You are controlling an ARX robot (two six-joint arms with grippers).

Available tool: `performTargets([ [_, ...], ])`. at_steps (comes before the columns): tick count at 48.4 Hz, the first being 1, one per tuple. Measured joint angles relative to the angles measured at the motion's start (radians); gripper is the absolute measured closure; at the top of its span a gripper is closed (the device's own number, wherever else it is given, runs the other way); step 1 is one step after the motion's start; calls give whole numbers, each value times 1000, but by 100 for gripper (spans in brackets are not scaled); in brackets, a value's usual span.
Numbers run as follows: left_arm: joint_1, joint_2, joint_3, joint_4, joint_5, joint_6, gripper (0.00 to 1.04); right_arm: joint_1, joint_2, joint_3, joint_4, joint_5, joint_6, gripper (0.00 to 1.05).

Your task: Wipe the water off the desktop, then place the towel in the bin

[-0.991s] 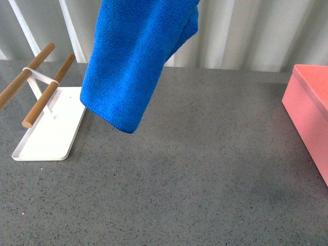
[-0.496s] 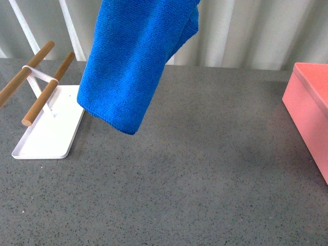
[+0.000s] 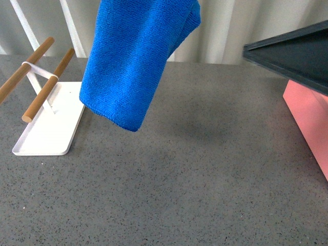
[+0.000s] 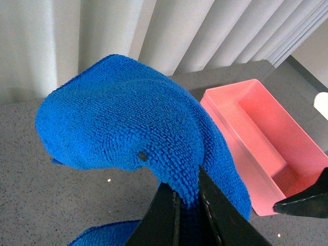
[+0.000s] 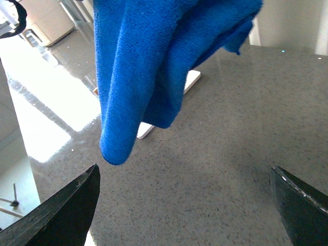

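Left pincer (image 4: 187,197) on fluffy blue towel (image 4: 123,128)

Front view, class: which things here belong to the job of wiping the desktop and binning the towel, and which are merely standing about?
Belongs to the job:
towel, hanging from the left gripper, jaws shut on it
desktop
bin

Standing about:
white rack with wooden bars
pale curtain behind the desktop
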Motion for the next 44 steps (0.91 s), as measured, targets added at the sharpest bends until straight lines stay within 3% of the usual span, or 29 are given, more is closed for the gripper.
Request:
performTargets([
  [11, 0, 0, 0, 0, 0, 0, 101, 107, 175, 123, 94, 43, 46, 7],
  [44, 0, 0, 0, 0, 0, 0, 101, 223, 482, 463, 161, 51, 168, 7],
])
